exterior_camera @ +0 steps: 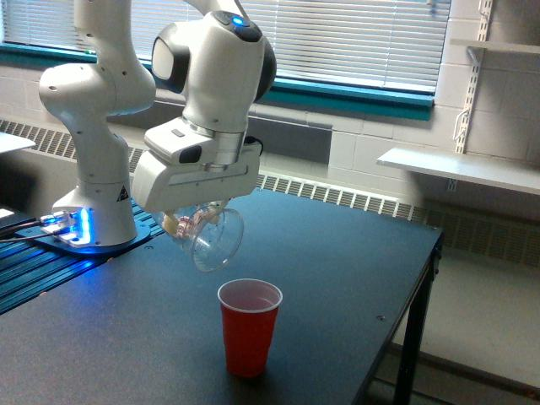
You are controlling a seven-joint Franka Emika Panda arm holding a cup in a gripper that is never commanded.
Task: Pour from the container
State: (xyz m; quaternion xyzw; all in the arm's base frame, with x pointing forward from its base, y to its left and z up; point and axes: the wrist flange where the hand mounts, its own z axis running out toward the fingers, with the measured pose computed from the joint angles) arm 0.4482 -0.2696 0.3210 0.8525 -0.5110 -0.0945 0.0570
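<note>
Single exterior view only, no second view to share scene. Camera off arm, near tabletop (337,253) corner, slightly above, looking across toward window blinds (337,34) and radiator. Close range: Panda arm (211,93) fills exterior view's left, red cup (249,325) low centre.

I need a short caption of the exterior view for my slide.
The pincer holds a tilted clear cup above a red cup standing on a dark table.

the clear plastic container (213,240) is hanging tipped, rim facing down toward five o'clock, above the table.
</note>
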